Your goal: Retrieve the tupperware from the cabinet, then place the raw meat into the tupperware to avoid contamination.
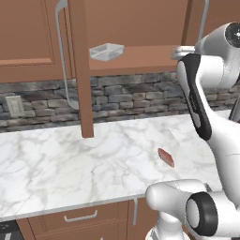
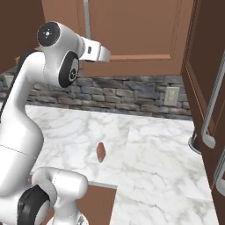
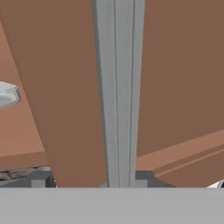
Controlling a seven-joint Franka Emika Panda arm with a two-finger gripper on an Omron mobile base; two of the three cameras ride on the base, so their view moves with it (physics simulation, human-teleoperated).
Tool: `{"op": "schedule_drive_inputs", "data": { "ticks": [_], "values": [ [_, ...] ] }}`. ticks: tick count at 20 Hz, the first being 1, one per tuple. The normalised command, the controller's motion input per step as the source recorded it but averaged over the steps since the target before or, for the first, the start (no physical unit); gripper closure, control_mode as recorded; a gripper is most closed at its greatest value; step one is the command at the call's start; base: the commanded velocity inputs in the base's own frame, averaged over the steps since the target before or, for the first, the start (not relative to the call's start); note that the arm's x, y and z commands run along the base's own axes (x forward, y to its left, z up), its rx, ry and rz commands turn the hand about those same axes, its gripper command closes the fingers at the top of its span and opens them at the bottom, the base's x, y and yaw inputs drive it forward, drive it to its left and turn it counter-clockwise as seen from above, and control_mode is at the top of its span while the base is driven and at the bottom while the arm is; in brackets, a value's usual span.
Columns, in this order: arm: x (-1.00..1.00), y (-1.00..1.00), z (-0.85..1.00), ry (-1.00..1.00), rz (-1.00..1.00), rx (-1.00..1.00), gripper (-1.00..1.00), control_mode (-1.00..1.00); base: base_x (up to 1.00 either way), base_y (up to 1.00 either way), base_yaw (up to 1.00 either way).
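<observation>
The small translucent whitish plastic tupperware (image 1: 107, 51) sits on the reddish-brown wooden cabinet (image 1: 140, 28) shelf beyond the open door edge, left of the fingers (image 3: 119, 183), which straddle the silver bar handle (image 3: 118, 92); grip uncertain.

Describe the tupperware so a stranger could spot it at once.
Look above the marble counter to the open reddish-brown cabinet. On its shelf, just right of the open door's edge, sits the tupperware. It is a shallow, clear whitish rectangular box, unlike the red raw meat lying down on the counter.
</observation>
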Motion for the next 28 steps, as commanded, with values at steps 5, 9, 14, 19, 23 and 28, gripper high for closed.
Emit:
{"op": "schedule_drive_inputs", "data": {
  "ticks": [5, 9, 14, 19, 23, 28],
  "values": [
    [-0.6, -0.52, 0.0, 0.02, 0.09, 0.02, 1.0, -1.0, 0.0, 0.0, 0.0],
    [-0.5, -0.4, 0.0, -0.03, 0.21, 0.08, 1.0, -1.0, 0.0, 0.0, 0.0],
    [-0.54, -0.7, 0.0, 0.04, 0.06, 0.06, 1.0, -1.0, 0.0, 0.0, 0.0],
    [-0.7, -0.74, 0.0, 0.0, 0.01, 0.07, 1.0, -1.0, 0.0, 0.0, 0.0],
    [-0.51, -0.71, 0.0, 0.0, -0.01, 0.1, 1.0, -1.0, 0.0, 0.0, 0.0],
    [-0.37, -0.45, 0.0, 0.0, -0.02, 0.06, -1.0, -1.0, 0.0, 0.0, 0.0]
  ]
}}
